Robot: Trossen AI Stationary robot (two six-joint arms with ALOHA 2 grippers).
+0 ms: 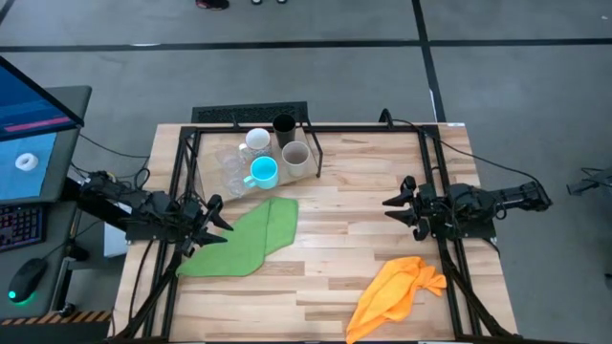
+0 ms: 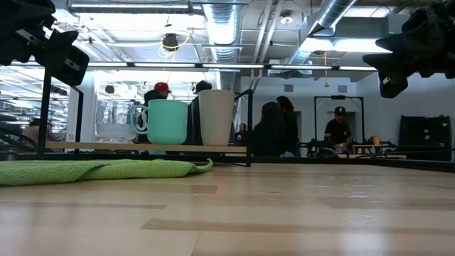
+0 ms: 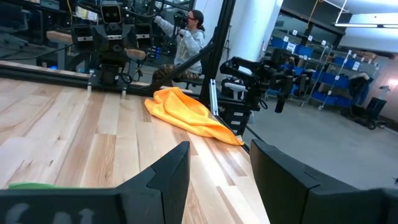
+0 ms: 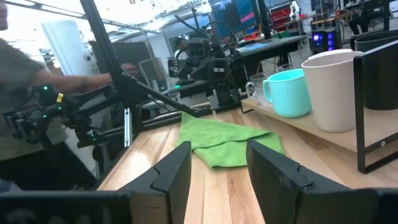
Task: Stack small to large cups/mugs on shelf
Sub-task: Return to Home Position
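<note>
Closest to us, the left tool hangs with its fingers spread and nothing between them, its tips over the edge of the green cloth. Just past that cloth, off to this tool's side, sits the shelf. All six cups stand on it side by side rather than nested: the blue mug and two clear glasses nearest the tool, the grey-beige cup, white mug and black cup beyond. Farther across the surface, the right tool is also spread and empty, well apart from the shelf. We judge all the stacking remains, and the left arm is the nearer one.
</note>
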